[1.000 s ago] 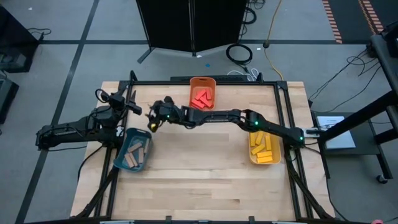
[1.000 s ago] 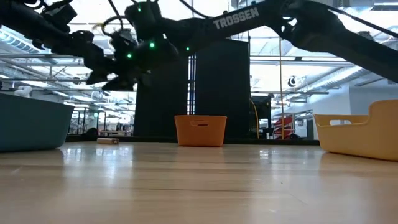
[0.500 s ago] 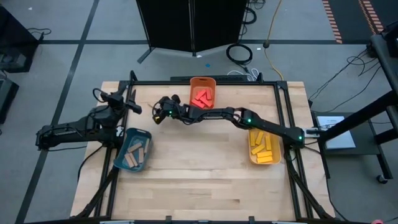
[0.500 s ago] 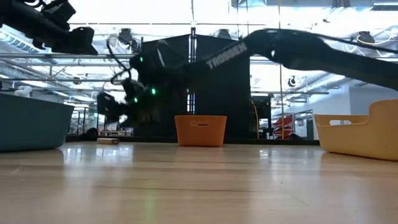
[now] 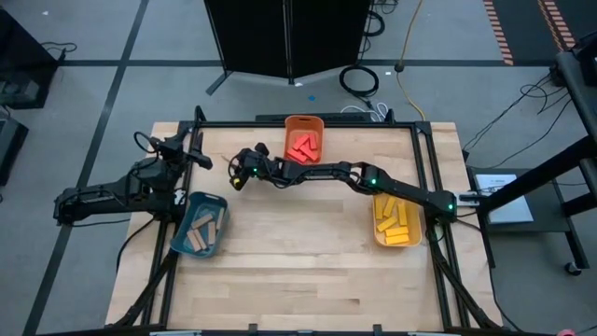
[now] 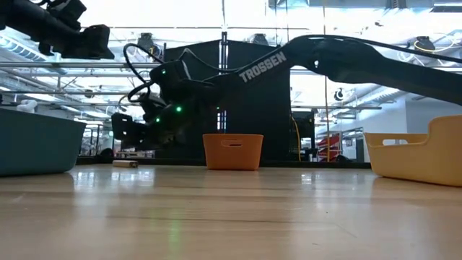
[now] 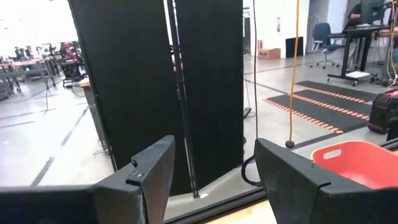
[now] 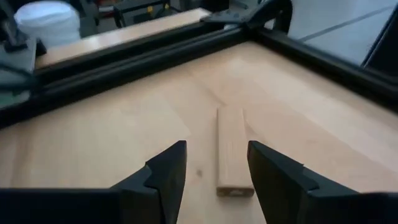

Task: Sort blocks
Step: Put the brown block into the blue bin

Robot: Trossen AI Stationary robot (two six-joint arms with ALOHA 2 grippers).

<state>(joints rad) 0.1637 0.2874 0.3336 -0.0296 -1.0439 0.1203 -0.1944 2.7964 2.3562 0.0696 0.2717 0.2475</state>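
A wooden table [image 5: 308, 271] is seen from above, with three bins on it. An orange bin [image 5: 304, 139] at the upper centre holds red blocks [image 5: 303, 147]. A yellow bin [image 5: 397, 222] at the right holds yellow blocks [image 5: 394, 220]. A teal bin [image 5: 200, 225] at the lower left holds tan blocks [image 5: 204, 229].

The right gripper [image 5: 235, 174] is stretched across to the upper left of the table, left of the orange bin. Its jaws are spread, with nothing pinched. In the right wrist view a single tan block [image 8: 232, 149] lies flat on the table, just ahead of the gap between the fingers [image 8: 163, 169].

The left gripper [image 5: 198, 159] is held above the table's left edge, near the teal bin, jaws spread and empty.
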